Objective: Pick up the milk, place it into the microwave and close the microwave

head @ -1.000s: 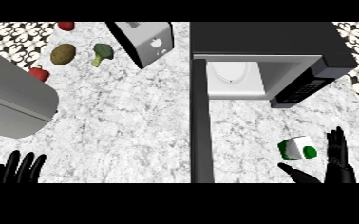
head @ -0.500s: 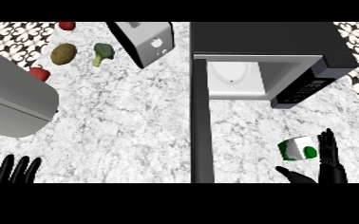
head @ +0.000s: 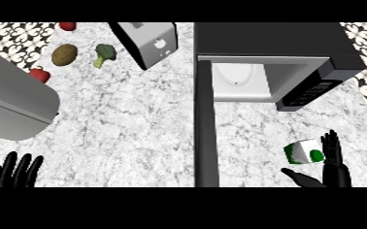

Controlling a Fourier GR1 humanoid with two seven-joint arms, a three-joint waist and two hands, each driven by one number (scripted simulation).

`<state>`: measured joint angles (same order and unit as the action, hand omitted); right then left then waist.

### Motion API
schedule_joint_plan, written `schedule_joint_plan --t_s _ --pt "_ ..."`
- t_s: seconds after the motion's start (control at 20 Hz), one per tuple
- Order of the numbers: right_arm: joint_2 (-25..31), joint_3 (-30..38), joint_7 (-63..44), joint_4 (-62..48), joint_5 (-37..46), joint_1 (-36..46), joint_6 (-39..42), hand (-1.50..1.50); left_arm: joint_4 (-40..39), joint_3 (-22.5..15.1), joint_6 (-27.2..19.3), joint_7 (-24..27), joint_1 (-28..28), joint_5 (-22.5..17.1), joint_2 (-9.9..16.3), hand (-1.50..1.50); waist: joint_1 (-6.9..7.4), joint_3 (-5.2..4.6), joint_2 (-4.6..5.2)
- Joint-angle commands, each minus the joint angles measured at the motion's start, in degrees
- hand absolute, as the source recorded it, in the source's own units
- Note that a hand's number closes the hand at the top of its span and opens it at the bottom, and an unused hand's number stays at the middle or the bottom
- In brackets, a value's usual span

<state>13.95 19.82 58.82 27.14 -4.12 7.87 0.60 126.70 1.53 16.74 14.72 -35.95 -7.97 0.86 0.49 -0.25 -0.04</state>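
Milk carton (head: 304,152), white w/ green patches, sits on the marble counter (head: 129,121) at lower right, in front of the microwave (head: 276,60) and just right of its open door (head: 205,126). Carton looks tilted, one corner toward the microwave.

Right hand (head: 335,171) comes in from the bottom edge, right beside the carton. Fingers (head: 330,145) stand straight along the carton's right side, touching or nearly so; can't tell which. Thumb (head: 297,176) sticks out to the left below the carton, apart from it. So hand is spread wide, cupped around the carton's corner but not closed on it; holds nothing.

Left hand (head: 20,171) rests at the bottom left corner, fingers straight and up, nothing in it.

Microwave door is swung fully out, seen edge-on as a dark bar running down the counter. Inside the cavity shows a white turntable plate (head: 237,75). Control panel is at the microwave's right.

Other stuff on the counter, well apart from the carton: toaster (head: 147,41) at top centre, broccoli (head: 105,54) and potato (head: 64,55) to its left, red items (head: 40,74) near the left edge and (head: 67,26) at top, grey rounded pot or lid (head: 22,106) at far left.
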Motion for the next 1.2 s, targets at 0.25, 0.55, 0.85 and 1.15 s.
schedule_joint_plan --t_s 0.25,0.55,0.85,1.15 --pt "-0.7 2.2 5.5 -4.5 -3.2 4.1 7.7 1.5 1.6 -2.6 0.4 -0.4 -2.3 0.5 -0.8 -1.5 0.19 0.37 0.11" --pt "-0.2 2.6 7.6 -3.8 -5.3 4.4 13.0 1.5 0.2 -0.2 -0.1 -1.1 1.0 0.6 -0.6 -1.5 0.02 0.37 0.17" --pt "-3.5 1.3 5.8 -1.6 -6.5 5.3 15.0 1.5 3.0 -0.7 0.5 -0.3 -2.8 -0.5 -0.8 -1.5 0.41 0.37 0.03" --pt "-3.1 -5.4 0.5 5.8 -4.6 2.5 21.6 1.5 -0.4 2.4 2.2 0.6 -1.9 -1.9 0.3 -1.5 -0.18 0.25 -0.09"
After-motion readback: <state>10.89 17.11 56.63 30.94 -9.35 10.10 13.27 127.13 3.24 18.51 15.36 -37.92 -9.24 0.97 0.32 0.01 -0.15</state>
